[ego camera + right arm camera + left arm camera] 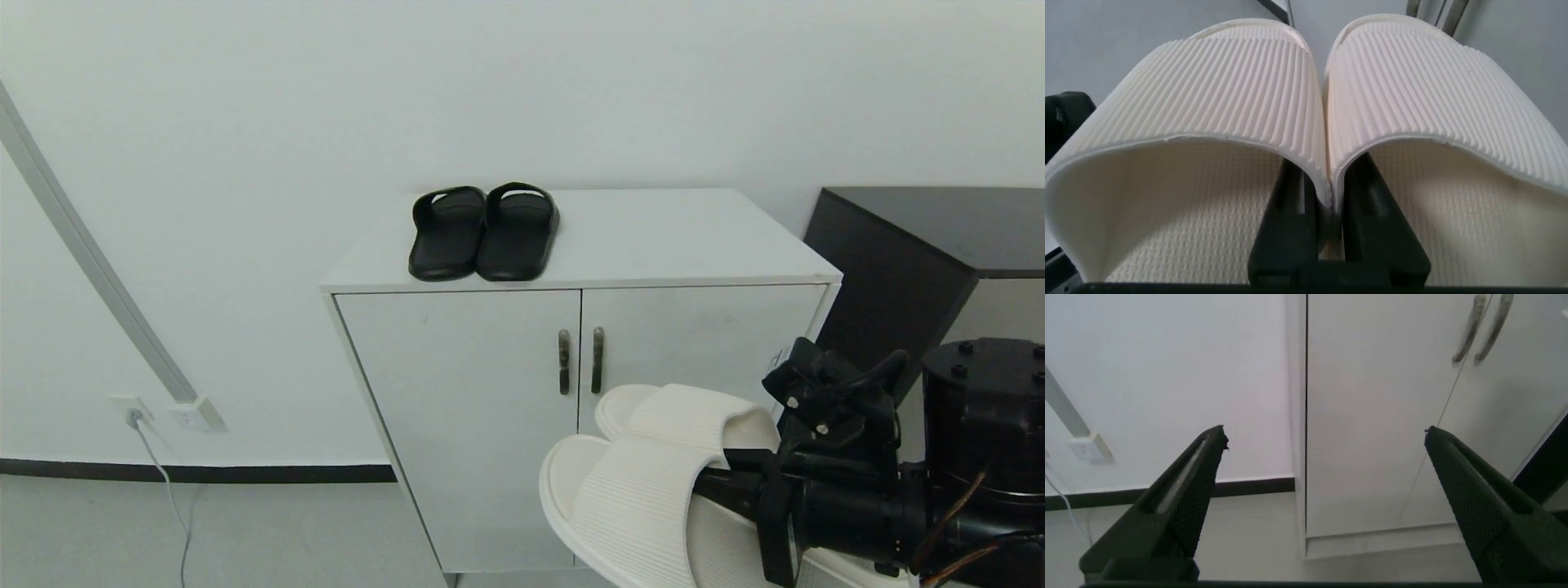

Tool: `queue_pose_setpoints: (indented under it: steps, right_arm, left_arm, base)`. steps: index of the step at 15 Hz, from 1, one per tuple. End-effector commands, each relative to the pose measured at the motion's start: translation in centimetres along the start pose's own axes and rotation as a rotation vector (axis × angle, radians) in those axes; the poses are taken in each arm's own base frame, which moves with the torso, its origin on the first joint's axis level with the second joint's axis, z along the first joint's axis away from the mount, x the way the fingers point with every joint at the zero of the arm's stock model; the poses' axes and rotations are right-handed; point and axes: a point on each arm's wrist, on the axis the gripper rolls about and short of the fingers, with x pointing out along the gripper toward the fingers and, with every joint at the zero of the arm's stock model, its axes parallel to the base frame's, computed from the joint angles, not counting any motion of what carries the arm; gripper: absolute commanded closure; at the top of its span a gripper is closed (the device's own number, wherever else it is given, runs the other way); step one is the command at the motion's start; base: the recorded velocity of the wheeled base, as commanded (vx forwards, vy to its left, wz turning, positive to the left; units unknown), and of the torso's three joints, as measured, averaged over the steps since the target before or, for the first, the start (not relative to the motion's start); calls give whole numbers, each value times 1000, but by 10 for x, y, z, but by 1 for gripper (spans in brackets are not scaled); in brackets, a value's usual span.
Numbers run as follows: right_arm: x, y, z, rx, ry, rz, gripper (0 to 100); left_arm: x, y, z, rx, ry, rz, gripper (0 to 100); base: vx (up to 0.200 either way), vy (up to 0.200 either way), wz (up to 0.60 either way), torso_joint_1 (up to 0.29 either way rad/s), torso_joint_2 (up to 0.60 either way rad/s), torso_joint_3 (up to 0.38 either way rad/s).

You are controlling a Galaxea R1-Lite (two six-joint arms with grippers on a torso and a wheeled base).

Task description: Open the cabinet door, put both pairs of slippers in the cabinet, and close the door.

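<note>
White two-door cabinet [457,408] stands shut against the wall, with a black side unit [939,237] just beside its right side. In front of its right door are the white ribbed slippers [653,465], their adjoining strap walls clamped together in the right gripper [1329,204]. Black slippers [483,233] sit side by side on the cabinet top. The left gripper [1326,434], fingers spread wide, faces the cabinet's left front corner.

Wall [204,147]: plain white, evenly lit.
Conduit [86,241]: grey strip slanting down the wall to a small white box [196,415].
Socket [129,405]: white, with a plug in it (its grey cable [169,487] trails down to the floor).
Skirting [196,472]: dark band along the wall's foot.
Floor [269,531]: pale grey.
Side unit [939,233]: black, flat-topped, at the right.
</note>
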Motion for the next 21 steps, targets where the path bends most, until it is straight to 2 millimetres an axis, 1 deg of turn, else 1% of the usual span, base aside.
queue_pose_setpoints:
  steps: [1,10,17,21]
  right_arm:
    - [0,0,-1,-6,6,2,100]
    - [0,0,-4,-17,9,2,100]
    - [-1,1,-5,-20,-3,4,100]
    - [-1,1,-7,-20,6,4,100]
  left_arm:
    - [0,0,0,0,0,0,0]
    - [0,0,0,2,0,0,0]
    - [0,0,0,25,1,-4,0]
    - [1,0,0,20,9,-6,0]
  base:
    - [0,0,0,-168,481,315]
    - [0,0,0,-135,474,335]
    - [0,0,0,-45,420,373]
    - [0,0,0,1,86,79]
